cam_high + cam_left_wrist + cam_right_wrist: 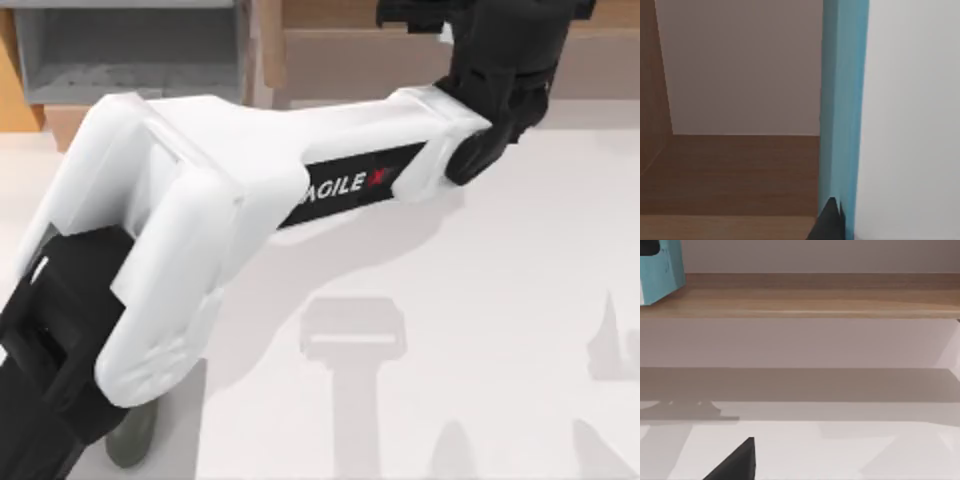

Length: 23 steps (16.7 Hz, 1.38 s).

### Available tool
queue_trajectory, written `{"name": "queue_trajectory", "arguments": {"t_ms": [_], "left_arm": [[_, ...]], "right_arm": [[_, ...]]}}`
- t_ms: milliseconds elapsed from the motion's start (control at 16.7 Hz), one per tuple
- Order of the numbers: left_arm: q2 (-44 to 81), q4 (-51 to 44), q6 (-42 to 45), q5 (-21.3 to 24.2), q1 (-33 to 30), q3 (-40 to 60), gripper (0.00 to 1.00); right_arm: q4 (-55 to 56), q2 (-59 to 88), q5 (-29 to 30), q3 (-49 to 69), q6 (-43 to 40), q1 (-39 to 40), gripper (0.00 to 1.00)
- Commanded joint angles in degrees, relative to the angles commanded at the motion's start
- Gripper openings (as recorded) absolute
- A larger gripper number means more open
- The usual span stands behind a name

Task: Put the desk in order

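- White tabletop, the desk [480, 330], spreads across the top view, edged at its far side by light-brown wooden shelf units [400, 50].
- One left arm [230, 190], white with "AGILE X" lettering on a black band, reaches from the desk's near left corner to its far edge; its black wrist end [500, 70] is up against the shelf units.
- Whether the left gripper is spread or pressed together, I cannot tell; the left wrist view shows one dark fingertip [830, 225] in front of a teal upright panel [842, 100].
- One dark fingertip [737, 462] of the right claw hangs over the desk; its opening cannot be told.
- One teal box [660, 270] stands on a wooden shelf [815, 300] in the right wrist view.
- One dark grey rounded thing [130, 440] peeks out under the left arm by the near edge.
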Motion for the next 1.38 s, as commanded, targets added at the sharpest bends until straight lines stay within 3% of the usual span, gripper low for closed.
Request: {"name": "queue_trajectory", "arguments": {"t_ms": [240, 480, 960, 1380], "left_arm": [[-0.16, 0.06, 0.48, -0.08, 0.19, -0.34, 0.00], [-5.50, 3.03, 5.91, -1.87, -1.61, -8.24, 0.00], [-25.48, 12.93, 28.50, -2.20, -3.51, -42.62, 0.00], [-39.41, 17.55, 53.88, 6.75, 6.59, -71.98, 0.00]], "right_arm": [[0.00, 0.00, 0.00, 0.00, 0.00, 0.00, 1.00], [0.00, 0.00, 0.00, 0.00, 0.00, 0.00, 1.00], [0.00, 0.00, 0.00, 0.00, 0.00, 0.00, 1.00], [0.00, 0.00, 0.00, 0.00, 0.00, 0.00, 1.00]]}}
